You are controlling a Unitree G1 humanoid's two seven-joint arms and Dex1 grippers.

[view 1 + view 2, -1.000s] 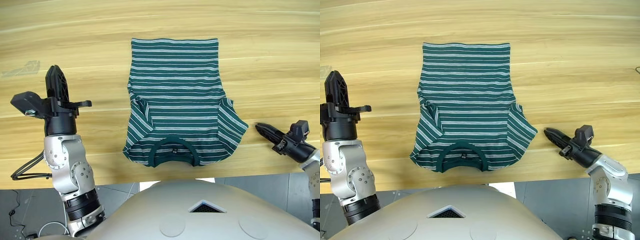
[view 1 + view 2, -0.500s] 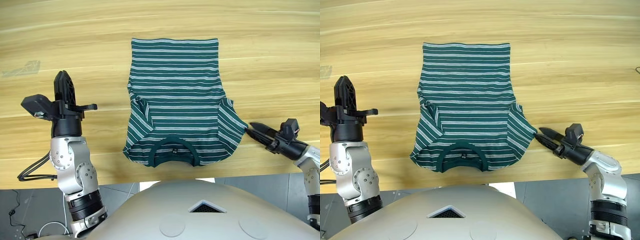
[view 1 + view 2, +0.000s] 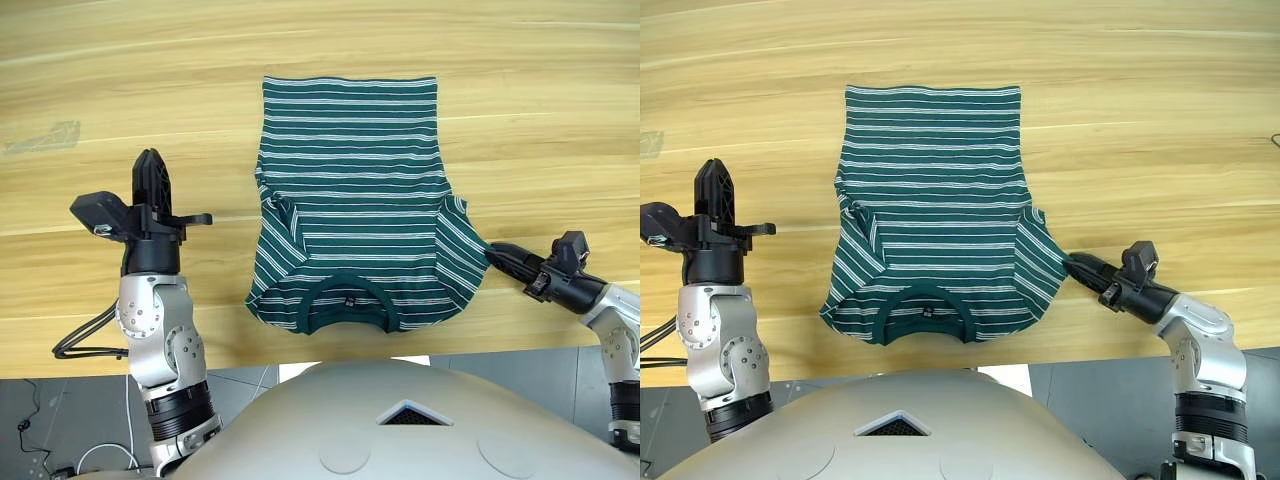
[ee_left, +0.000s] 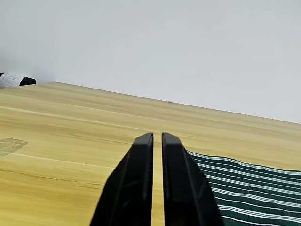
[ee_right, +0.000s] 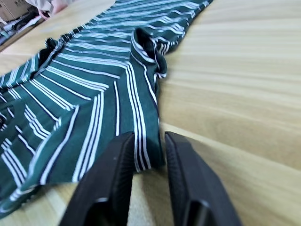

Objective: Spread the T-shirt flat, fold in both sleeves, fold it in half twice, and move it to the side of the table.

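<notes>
A dark green T-shirt (image 3: 350, 190) with white stripes lies on the wooden table (image 3: 560, 120), collar toward me and the left sleeve folded in over the body, the right one sticking out. My right gripper (image 3: 495, 254) lies low on the table at the shirt's near right corner. It is open, and the sleeve's edge (image 5: 141, 117) reaches into the gap between its fingers (image 5: 113, 169). My left gripper (image 3: 150, 165) stands to the left of the shirt, pointing away from me, clear of the cloth. Its fingers (image 4: 141, 179) are shut with nothing between them.
The table's near edge (image 3: 80, 365) runs just in front of both arms. A faint grey patch (image 3: 45, 137) marks the tabletop at the far left. A black cable (image 3: 75, 340) loops beside the left arm. Bare wood surrounds the shirt on the left, right and far sides.
My right gripper has slid left along the table until its tips reach the sleeve's corner. My left gripper has moved right, toward the shirt. The shirt has not moved.
</notes>
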